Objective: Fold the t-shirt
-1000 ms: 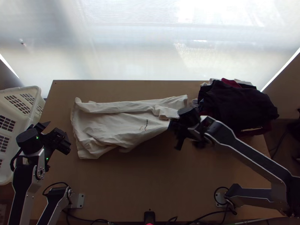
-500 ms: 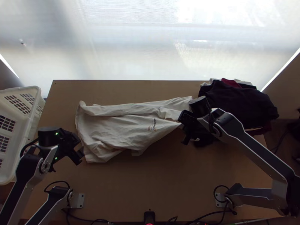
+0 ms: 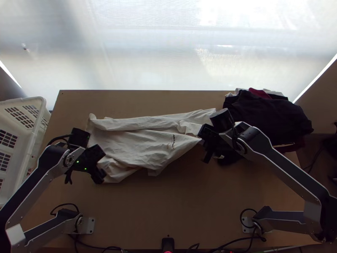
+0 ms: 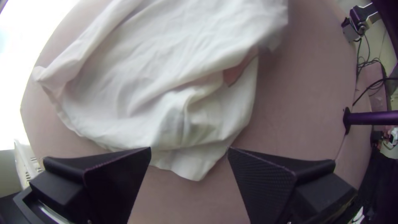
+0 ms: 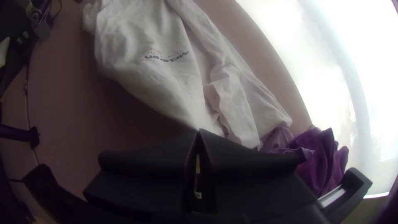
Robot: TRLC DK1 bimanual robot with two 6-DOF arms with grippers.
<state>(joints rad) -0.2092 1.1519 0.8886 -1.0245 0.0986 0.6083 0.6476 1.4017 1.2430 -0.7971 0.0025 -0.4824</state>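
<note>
The right gripper has its jaws closed on the edge of a white T-shirt, the fabric drawn to a point where the two fingers meet in the right wrist view. At the garment's other end, the left gripper has its jaws wide apart, and in the left wrist view a corner of cloth lies in the space between them. Between the two arms, the shirt lies lengthwise across a light wooden table, wrinkled and partly folded, with a long narrow strip of fabric along its far side and a small print toward the right gripper. Just beyond the right gripper, a pile of dark clothes sits at the table's far right, a red piece on its far side. At the left stands a white slatted basket, beside the table
</note>
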